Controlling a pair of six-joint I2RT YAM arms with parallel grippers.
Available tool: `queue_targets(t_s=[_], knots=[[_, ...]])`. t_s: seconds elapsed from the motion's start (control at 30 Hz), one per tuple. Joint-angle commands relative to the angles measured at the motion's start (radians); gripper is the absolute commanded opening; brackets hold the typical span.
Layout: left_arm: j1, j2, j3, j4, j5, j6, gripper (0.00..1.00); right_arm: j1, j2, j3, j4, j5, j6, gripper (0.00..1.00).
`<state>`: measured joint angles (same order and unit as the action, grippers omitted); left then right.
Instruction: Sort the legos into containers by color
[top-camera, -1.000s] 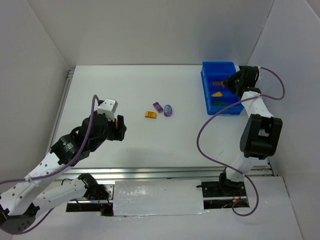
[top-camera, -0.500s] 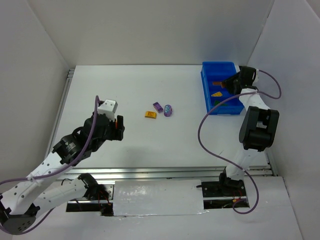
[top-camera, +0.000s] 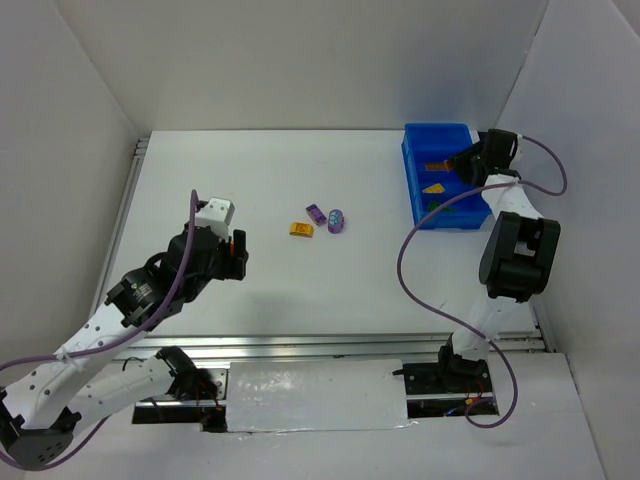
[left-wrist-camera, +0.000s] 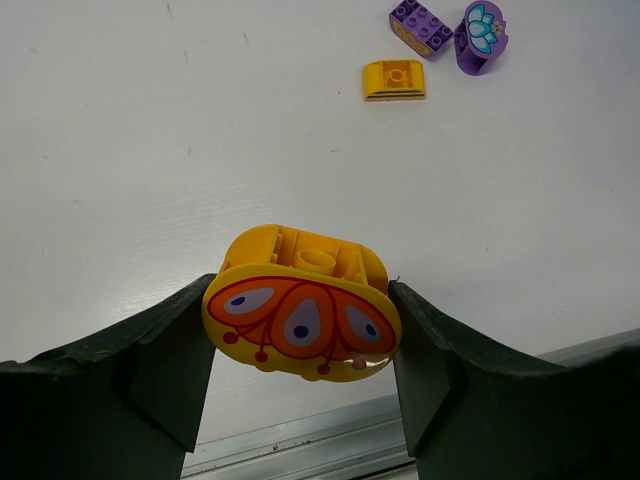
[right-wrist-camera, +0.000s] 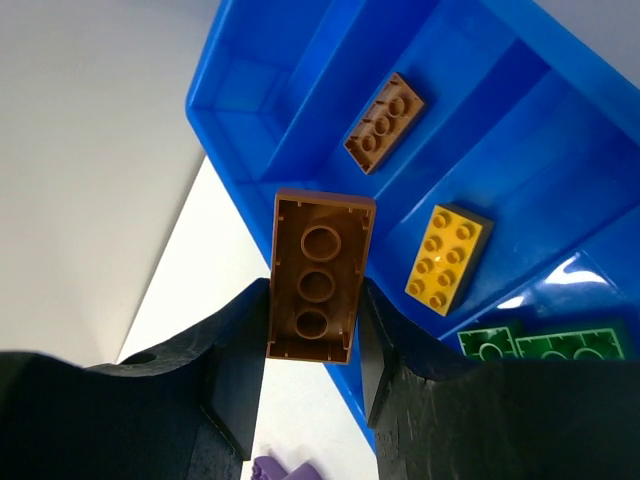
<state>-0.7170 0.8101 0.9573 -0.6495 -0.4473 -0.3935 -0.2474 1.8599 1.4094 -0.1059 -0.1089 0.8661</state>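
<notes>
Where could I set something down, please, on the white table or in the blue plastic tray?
In the blue plastic tray the far compartment is bare; green plastic bricks crowd the nearest. The white table is free left of the small yellow brick, and between the purple bricks and the tray.

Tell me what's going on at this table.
Toy bricks are being sorted by colour into a blue tray. The right gripper holds a brown brick at the tray, close to the compartment that already has another brown brick; neighbouring compartments hold a yellow brick and green bricks. The left gripper holds a yellow butterfly-print brick above the table. A small yellow piece and two purple pieces lie loose on the table.
</notes>
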Motion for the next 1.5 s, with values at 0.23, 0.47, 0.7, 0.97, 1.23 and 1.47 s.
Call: queue_targets(t_s=[0.23, 0.47, 0.7, 0.97, 1.23, 1.47], knots=[[0.005, 0.008, 0.003, 0.045, 0.021, 0.028, 0.00, -0.013, 0.024, 0.063, 0.029, -0.035, -0.012, 0.00], [0.007, -0.003, 0.003, 0.048, 0.028, 0.030, 0.00, -0.016, 0.025, 0.062, 0.029, -0.041, -0.012, 0.00], [0.007, -0.015, 0.001, 0.045, 0.016, 0.028, 0.00, -0.021, 0.033, 0.051, 0.037, -0.057, -0.009, 0.00], [0.008, -0.017, 0.000, 0.051, 0.028, 0.035, 0.00, -0.023, 0.067, 0.063, 0.068, -0.077, 0.013, 0.00], [0.010, -0.015, 0.000, 0.054, 0.035, 0.038, 0.00, -0.024, 0.133, 0.048, 0.211, -0.094, 0.106, 0.00], [0.011, -0.006, 0.001, 0.051, 0.044, 0.039, 0.00, -0.030, 0.228, 0.065, 0.308, -0.164, 0.180, 0.00]])
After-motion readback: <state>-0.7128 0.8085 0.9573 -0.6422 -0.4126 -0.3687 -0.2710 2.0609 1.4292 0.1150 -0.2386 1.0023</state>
